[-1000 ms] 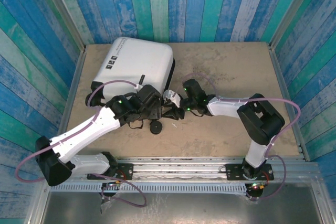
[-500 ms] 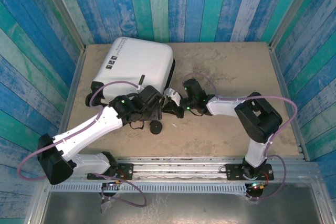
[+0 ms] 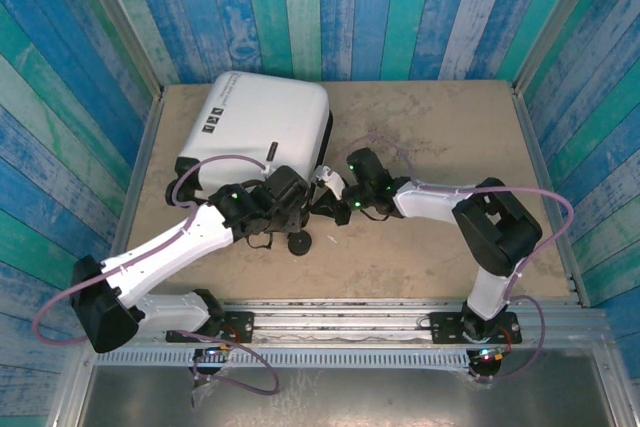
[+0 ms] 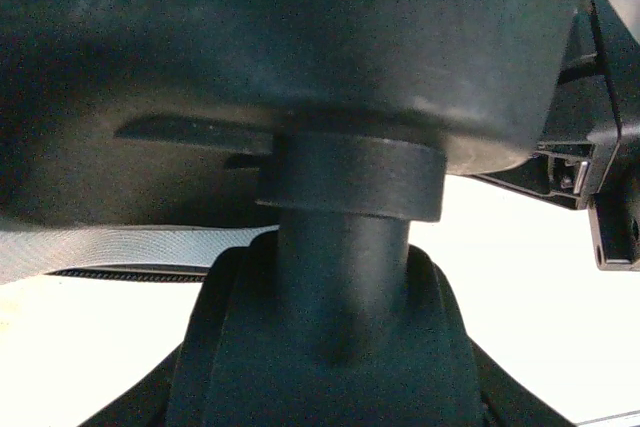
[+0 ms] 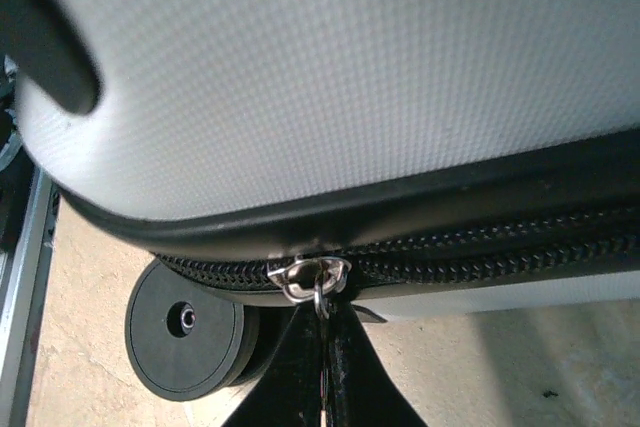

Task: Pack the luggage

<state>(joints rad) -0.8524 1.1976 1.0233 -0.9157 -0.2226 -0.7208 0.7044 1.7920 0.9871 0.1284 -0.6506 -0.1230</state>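
Low, outstretched, right tool [image 5: 326, 372] pinches luggage [image 3: 265, 117] zipper pull [image 5: 318, 285]; left tool [image 3: 292, 209], cannot tell.

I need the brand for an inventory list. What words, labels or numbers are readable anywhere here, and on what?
Small black labels on the luggage shell: too small to read.
Line of dark print along the shell's left edge: too small to read.
Nothing else carries readable text.

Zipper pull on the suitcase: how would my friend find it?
Find the big white suitcase lying on the table. Follow the black zipper along its edge to the corner beside a black wheel. The zipper pull is the only shiny silver piece there.
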